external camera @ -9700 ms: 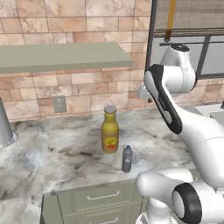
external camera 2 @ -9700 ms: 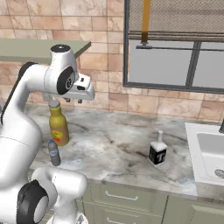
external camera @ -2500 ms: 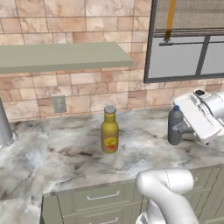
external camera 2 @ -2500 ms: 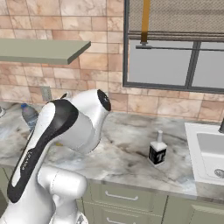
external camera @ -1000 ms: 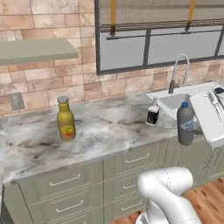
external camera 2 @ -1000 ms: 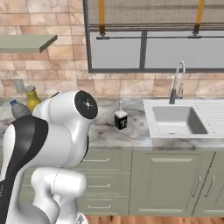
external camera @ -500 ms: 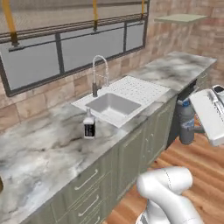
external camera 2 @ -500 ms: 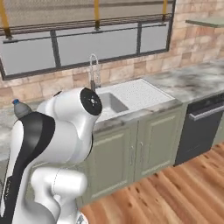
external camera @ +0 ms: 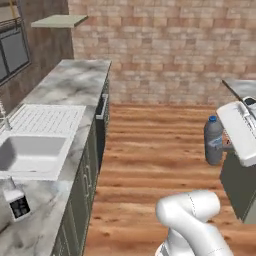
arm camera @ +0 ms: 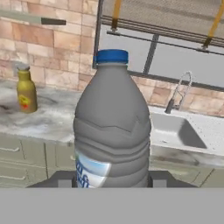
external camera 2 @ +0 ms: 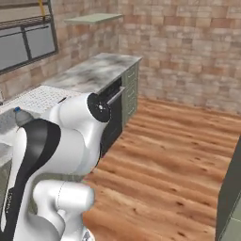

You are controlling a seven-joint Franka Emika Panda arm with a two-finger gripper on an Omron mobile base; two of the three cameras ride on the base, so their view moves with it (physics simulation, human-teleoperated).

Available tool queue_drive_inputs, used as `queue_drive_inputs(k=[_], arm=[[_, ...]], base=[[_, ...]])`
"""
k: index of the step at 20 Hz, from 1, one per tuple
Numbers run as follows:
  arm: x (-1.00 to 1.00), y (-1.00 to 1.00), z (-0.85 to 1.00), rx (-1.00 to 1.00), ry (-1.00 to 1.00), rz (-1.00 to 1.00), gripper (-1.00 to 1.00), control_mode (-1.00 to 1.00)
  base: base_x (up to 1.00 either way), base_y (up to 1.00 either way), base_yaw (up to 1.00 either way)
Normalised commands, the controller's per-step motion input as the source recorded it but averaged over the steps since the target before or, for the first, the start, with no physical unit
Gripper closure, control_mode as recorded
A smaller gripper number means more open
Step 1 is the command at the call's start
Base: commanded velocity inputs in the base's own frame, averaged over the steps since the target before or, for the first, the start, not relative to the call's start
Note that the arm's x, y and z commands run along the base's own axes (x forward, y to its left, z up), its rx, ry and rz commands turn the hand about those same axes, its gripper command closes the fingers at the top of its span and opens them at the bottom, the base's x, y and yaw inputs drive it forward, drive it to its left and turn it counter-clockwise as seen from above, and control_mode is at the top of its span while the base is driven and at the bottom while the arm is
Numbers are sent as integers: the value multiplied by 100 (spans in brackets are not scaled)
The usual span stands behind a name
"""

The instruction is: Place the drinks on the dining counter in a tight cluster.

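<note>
My gripper (external camera: 217, 146) is shut on the small grey water bottle (external camera: 213, 140), which it holds upright over the wooden floor. In the hand view the blue-capped water bottle (arm camera: 112, 131) stands between the dark fingertips (arm camera: 160, 178). Its cap (external camera 2: 20, 116) peeks out behind my arm in the right base view. The amber bottle (arm camera: 26, 91) stands on the wall counter, far from the gripper. The white container with a dark label (external camera: 18, 205) sits by the sink. A grey marble corner of the dining counter (external camera: 243, 88) shows just beyond the gripper at the right.
The sink (external camera: 31, 154) and its drainboard are set in the wall counter (external camera: 75, 85), with a dishwasher front (external camera 2: 113, 113) below. Wooden floor (external camera: 155, 145) lies open between that counter and the dark island side (external camera 2: 232, 188). A brick wall closes the far end.
The whole picture has swung as the base turned away from the sink counter toward the open floor and island. The water bottle stays in the gripper.
</note>
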Motion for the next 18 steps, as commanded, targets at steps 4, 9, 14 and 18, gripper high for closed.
queue_drive_inputs(k=[4, 9, 14, 18], arm=[[0, 0, 0, 0, 0, 0, 100, 100], [0, 0, 0, 0, 0, 0, 100, 100], [0, 0, 0, 0, 0, 0, 100, 100], [0, 0, 0, 0, 0, 0, 100, 100]], base=[[0, 0, -98], [3, 0, -95], [75, 9, -49], [96, 0, -4]])
